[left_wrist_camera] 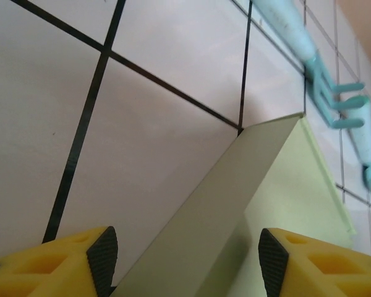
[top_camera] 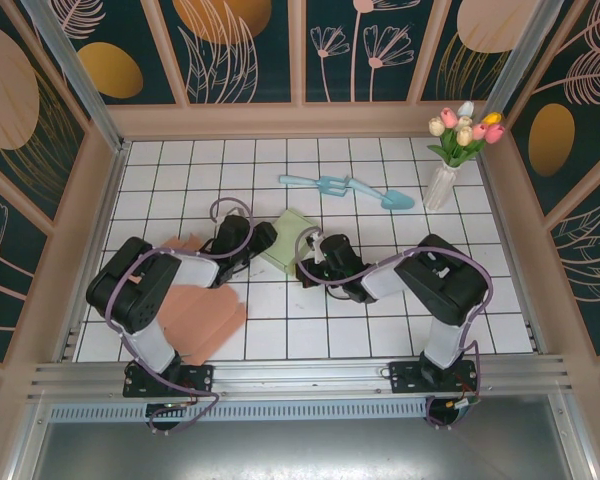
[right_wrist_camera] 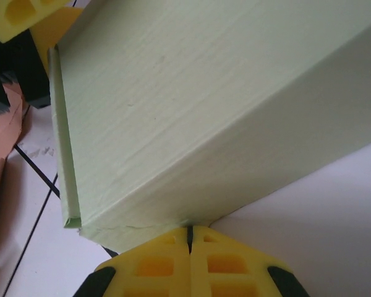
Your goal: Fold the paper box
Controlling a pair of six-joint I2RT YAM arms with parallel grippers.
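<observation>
Left jaws apart, straddling a raised wall of the paper box (top_camera: 292, 238) mid-bench. Right jaws together, tips butted against its near edge. Risk: left closes off-centre and creases the wall, or right's push skids the box over the tiles. Around: pink sheets (top_camera: 202, 318) near left edge, blue rake (top_camera: 325, 184) and trowel (top_camera: 392, 197) behind, tulip vase (top_camera: 442, 183) far right. Nothing seems to block the fold.

Box (top_camera: 290, 238) lies between left claw (top_camera: 266, 240) and right claw (top_camera: 308, 264).

tulips (top_camera: 466, 127) in vase (top_camera: 439, 188) — far right | hand fork (top_camera: 318, 183) beside trowel (top_camera: 392, 198)
</observation>
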